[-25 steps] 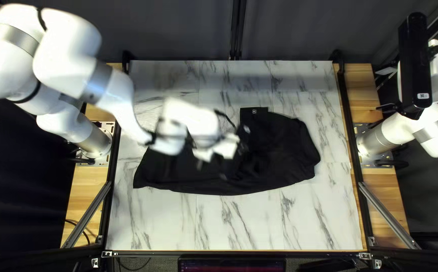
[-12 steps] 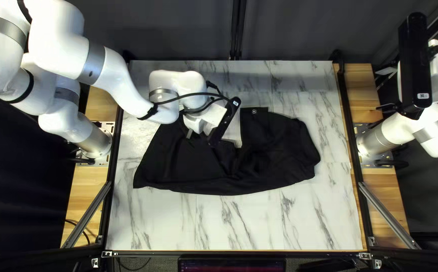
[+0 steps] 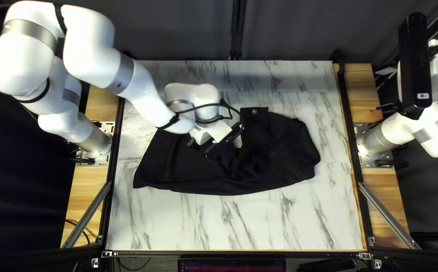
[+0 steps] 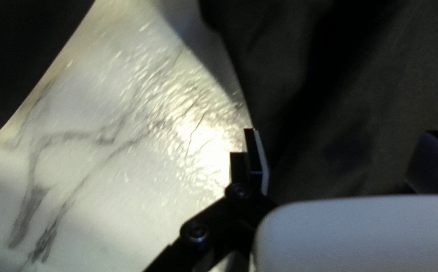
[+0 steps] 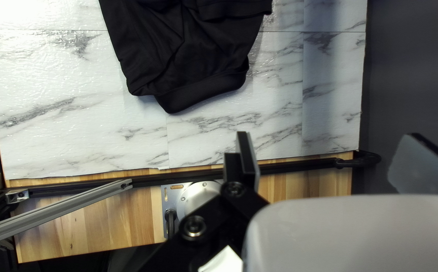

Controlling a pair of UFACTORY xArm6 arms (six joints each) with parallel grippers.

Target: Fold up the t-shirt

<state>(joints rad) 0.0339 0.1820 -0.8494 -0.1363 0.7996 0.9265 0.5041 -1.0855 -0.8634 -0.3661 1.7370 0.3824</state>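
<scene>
The black t-shirt lies bunched and wrinkled across the middle of the table, a narrow flap with a small pale mark jutting toward the far edge. Over its left half, my left gripper hangs low, partly hidden by its wrist. In the left wrist view the same gripper is open, dark cloth spreading under and ahead of its parted fingers. My right gripper is at the table's right edge, away from the shirt. The right wrist view shows this gripper open with nothing between its fingers, the shirt ahead.
Marbled tabletop surrounds the shirt. Black rails run along both side edges, with slanted metal struts near the front. A dark curtain hangs behind the far edge.
My left arm swung toward the far left, then came back a little rightward and nearer over the shirt. The right arm and the shirt's visible outline stay as they were.
</scene>
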